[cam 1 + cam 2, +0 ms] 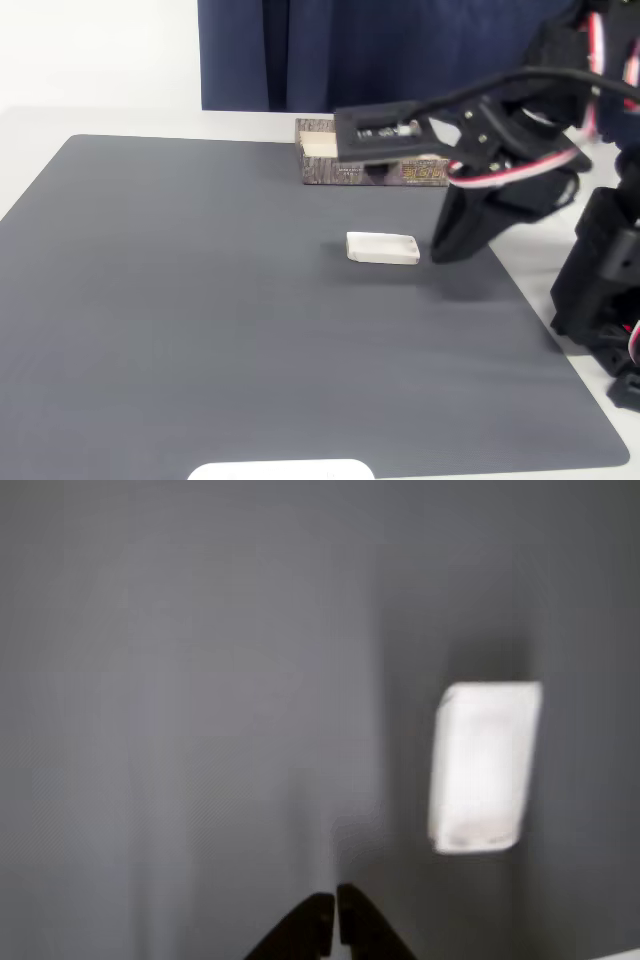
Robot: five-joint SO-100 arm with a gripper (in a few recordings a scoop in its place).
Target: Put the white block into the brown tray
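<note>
The white block (382, 248) lies flat on the grey mat (200, 300) right of centre in the fixed view, apart from the brown tray (340, 172), which sits at the mat's far edge in the upper middle of the frame. The end effector (445, 250) hangs just right of the block, tips low and near the mat. In the wrist view the end effector (335, 920) shows at the bottom centre with its two tips touching, holding nothing; the block (485, 768) lies up and to the right of the tips, off their line.

The step in hand appears to be the approach to the grasp. To do it well, the end effector needs to open wider than the block's short side, shift until the block sits between the tips, then descend and close across that narrow width. The slab is thin, so the tips likely have to reach almost to the mat.

Open mat surrounds the block on all sides. The mat's right edge runs close beside the arm's base (600, 290). The path from block to tray is unobstructed, though the arm's upper link partly overlaps the tray in the fixed view.
</note>
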